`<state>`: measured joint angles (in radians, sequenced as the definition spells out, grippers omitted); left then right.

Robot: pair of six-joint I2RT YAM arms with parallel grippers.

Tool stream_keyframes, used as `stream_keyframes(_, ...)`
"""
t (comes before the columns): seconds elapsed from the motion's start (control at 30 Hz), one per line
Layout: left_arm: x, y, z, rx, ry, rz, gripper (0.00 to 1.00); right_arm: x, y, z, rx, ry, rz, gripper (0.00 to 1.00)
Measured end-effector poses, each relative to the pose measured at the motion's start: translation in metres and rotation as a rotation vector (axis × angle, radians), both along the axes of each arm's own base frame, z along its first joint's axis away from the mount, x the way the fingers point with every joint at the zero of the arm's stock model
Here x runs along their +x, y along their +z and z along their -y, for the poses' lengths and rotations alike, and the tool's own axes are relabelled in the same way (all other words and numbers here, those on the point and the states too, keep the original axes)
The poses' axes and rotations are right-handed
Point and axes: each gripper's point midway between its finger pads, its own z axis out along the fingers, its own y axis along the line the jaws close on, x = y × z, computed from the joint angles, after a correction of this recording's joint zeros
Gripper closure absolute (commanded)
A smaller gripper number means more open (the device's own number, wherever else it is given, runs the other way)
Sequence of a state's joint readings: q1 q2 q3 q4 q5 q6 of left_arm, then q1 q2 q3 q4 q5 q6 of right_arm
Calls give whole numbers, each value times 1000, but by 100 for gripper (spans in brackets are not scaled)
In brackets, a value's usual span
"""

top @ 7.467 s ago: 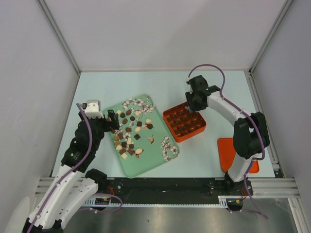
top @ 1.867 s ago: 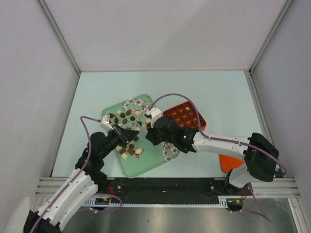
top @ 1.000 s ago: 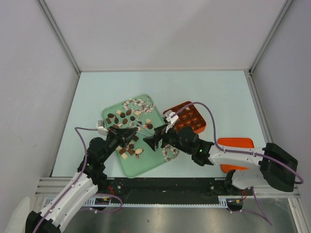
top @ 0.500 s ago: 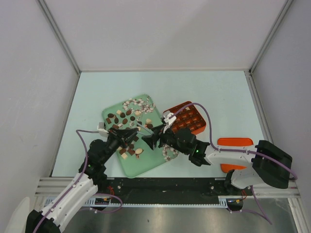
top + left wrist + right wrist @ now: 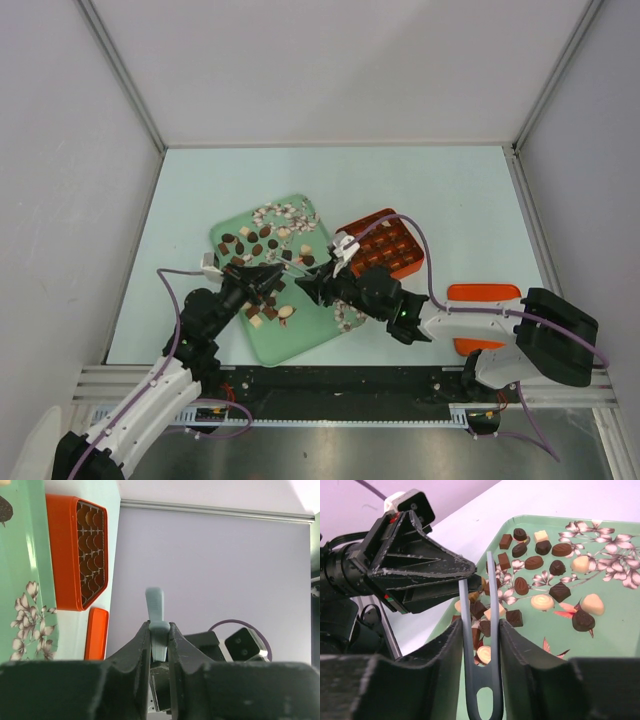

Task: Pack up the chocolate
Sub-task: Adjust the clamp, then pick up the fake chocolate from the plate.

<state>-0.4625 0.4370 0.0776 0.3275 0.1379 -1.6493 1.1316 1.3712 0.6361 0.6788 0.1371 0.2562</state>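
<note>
The chocolate (image 5: 262,248) lies as many small dark, light brown and cream pieces on the green flowered tray (image 5: 300,335), and shows close up in the right wrist view (image 5: 560,591). Grey U-shaped tongs (image 5: 490,605) hang above the tray between both grippers. My left gripper (image 5: 272,278) is shut on the tip of one tong arm (image 5: 155,605). My right gripper (image 5: 480,622) faces it, its jaws pressed against both tong arms near the bend. No chocolate sits between the tong tips.
The orange square box (image 5: 385,247) with a grid of cells, all of them empty, stands right of the tray and shows in the left wrist view (image 5: 65,555). Its flat orange lid (image 5: 484,296) lies near the right arm's base. Grey walls enclose the table.
My right gripper's jaws have closed in slightly on the tongs' two arms. The left gripper has closed on the tongs, and both arms have shifted.
</note>
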Motion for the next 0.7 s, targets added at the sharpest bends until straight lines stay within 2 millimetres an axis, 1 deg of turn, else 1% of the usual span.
stream_keyframes(0.03,0,0,0,0,0,1,70,-1,0,-1,-2,5,3,70)
stream_keyframes(0.07,0,0,0,1,0,1,60,-3,0,-1,-3,9,5,72)
stream_keyframes(0.13,0,0,-1,17,4,14,51,-6,-1,-2,-14,16,13,73)
stream_keyframes(0.17,0,-2,-2,28,9,17,42,-6,-3,-2,-22,16,17,74)
stream_keyframes(0.23,2,-7,-5,81,28,25,35,-5,-8,0,-47,9,17,75)
stream_keyframes(0.27,3,-9,-6,106,37,30,30,-5,-9,1,-58,8,18,75)
stream_keyframes(0.33,6,-12,-11,179,59,37,26,-5,-12,3,-78,6,21,75)
stream_keyframes(0.37,7,-11,-14,213,74,43,22,-5,-14,4,-89,6,21,75)
stream_keyframes(0.43,12,-7,-22,309,112,63,19,-6,-17,6,-107,10,23,74)
stream_keyframes(0.47,13,-2,-25,350,128,76,16,-6,-19,7,-122,12,22,74)
stream_keyframes(0.53,17,13,-37,463,175,119,14,-6,-26,9,-156,17,12,74)
stream_keyframes(0.7,20,68,-71,738,297,266,6,3,-43,6,-248,14,-25,70)
